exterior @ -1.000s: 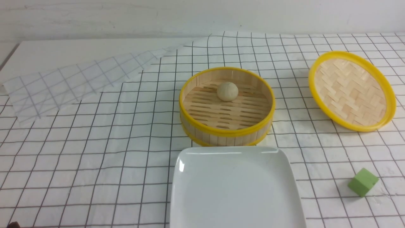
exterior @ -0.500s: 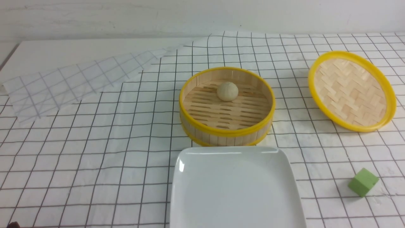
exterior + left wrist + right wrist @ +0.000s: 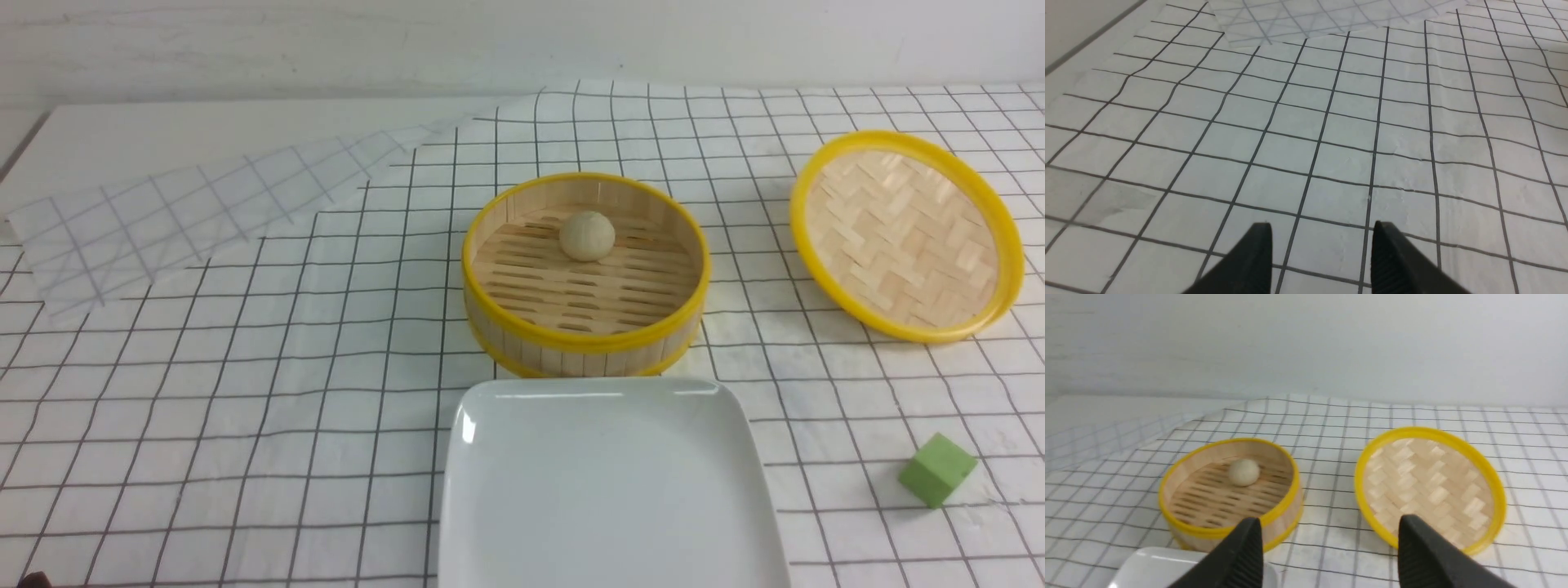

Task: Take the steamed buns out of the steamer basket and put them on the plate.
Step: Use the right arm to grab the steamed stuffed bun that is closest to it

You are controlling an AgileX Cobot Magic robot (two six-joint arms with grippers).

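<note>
Pale wall at the back. Below it is a white table, mostly covered by a white cloth printed with a black grid. The cloth is creased in places, with a folded corner at far left showing the faint reverse of the print.

1. Steamer basket: round bamboo with an upright wall, a slatted floor and yellow rims top and bottom. Uncovered; stands mid-cloth.
2. Steamed bun: one, small, round, off-white, matte. Sits inside the basket on the slats, toward the far wall.
3. Plate: white, glossy, square with rounded corners and a low raised rim. Lies just in front of the basket on the robot's side. Whether its far edge touches the basket's foot cannot be told.
4. Lid: shallow woven bamboo with a yellow rim. Lies to the right of the basket and apart from it, at a tilt, woven inner face showing.
5. Green cube: small. Sits on the cloth at near right, well apart from plate and lid.
6. Left hand: black fingers apart, nothing between them. Positioned over plain grid cloth, with the folded corner beyond.
7. Right hand: black ribbed fingers set wide apart, gripping nothing. Basket and lid lie beyond it, and a corner of the plate shows beside one finger.
</note>
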